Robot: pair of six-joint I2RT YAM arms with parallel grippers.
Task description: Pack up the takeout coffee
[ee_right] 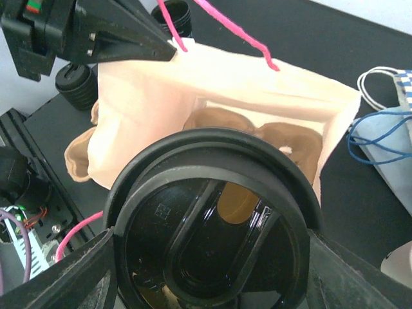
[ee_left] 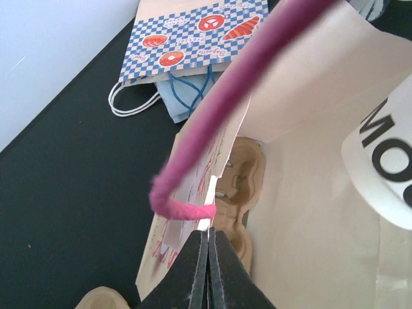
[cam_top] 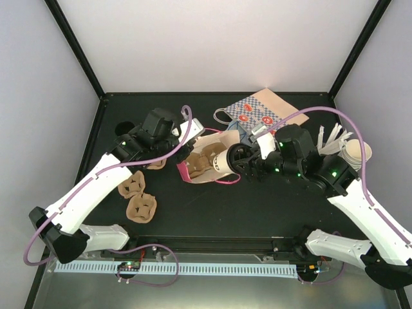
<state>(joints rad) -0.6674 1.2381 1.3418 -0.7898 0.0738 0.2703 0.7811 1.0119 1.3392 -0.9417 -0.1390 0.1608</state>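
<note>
The takeout coffee [cam_top: 223, 161] is a white paper cup with dark print [ee_left: 385, 161] and a black lid [ee_right: 212, 219]. It lies sideways at the mouth of the pink-handled paper bag [cam_top: 201, 168], bottom first. My right gripper [cam_top: 248, 161] is shut on the cup near its lid, and one finger [ee_right: 61, 277] shows on each side of the lid. The bag [ee_right: 148, 96] stands upright with a brown pulp carrier [ee_right: 290, 138] inside it [ee_left: 241, 187]. My left gripper [ee_left: 209, 270] is shut on the bag's upper edge beside the pink handle [ee_left: 212, 109], holding the mouth open.
Two brown pulp carriers [cam_top: 132, 185] [cam_top: 140, 207] lie left of the bag. A blue chequered paper bag [cam_top: 257, 112] and a blue-handled one [ee_left: 187, 90] lie behind it. A stack of cream cups [cam_top: 357, 153] stands at the right. A small black cup [cam_top: 125, 129] sits far left.
</note>
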